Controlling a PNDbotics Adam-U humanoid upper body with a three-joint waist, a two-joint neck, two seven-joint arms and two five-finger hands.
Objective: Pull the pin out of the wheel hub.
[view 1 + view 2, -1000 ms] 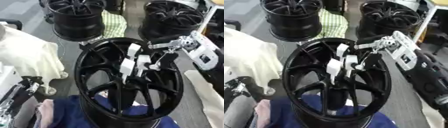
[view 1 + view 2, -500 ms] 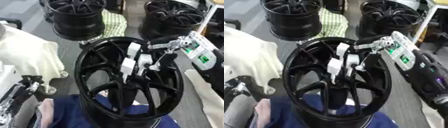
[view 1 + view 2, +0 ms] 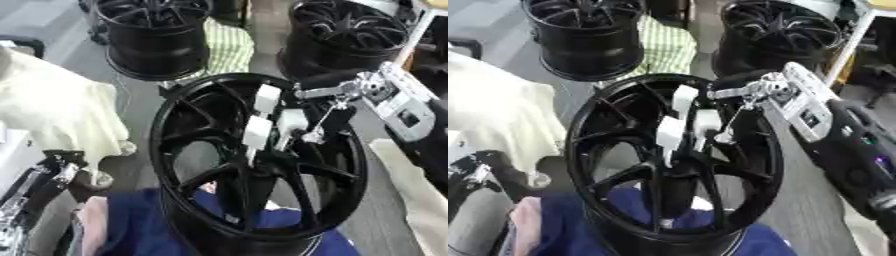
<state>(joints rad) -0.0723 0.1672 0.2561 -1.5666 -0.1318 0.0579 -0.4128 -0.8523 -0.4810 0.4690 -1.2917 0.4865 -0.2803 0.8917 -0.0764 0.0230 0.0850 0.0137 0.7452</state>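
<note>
Where the two eye views differ, the right eye view takes in more of the right forearm, a black casing running to the lower right edge, while the left eye view shows more of the left arm's silver and black linkage at the lower left corner; of the left hand (image 3: 54, 162) only a dark part shows there, and whether its fingers are straight or curled cannot be told. No writing or brand mark can be read on any surface. Nearest, blue cloth (image 3: 140, 225) lies under the lower rim of the wheel hub (image 3: 254, 160), a glossy black spoked wheel standing tilted at the middle of the floor. Three white blocks (image 3: 258, 131) stand clustered at its centre; which of them is the pin cannot be told. The right hand (image 3: 754, 92), silver and white, reaches in from the right over the upper right rim, one thin finger extended down to the blocks; it grasps nothing visibly. A cream cloth (image 3: 52, 110) lies left of the hub. Farther off stand two more black wheels (image 3: 584, 35), with a green checked cloth (image 3: 667, 45) between them.
</note>
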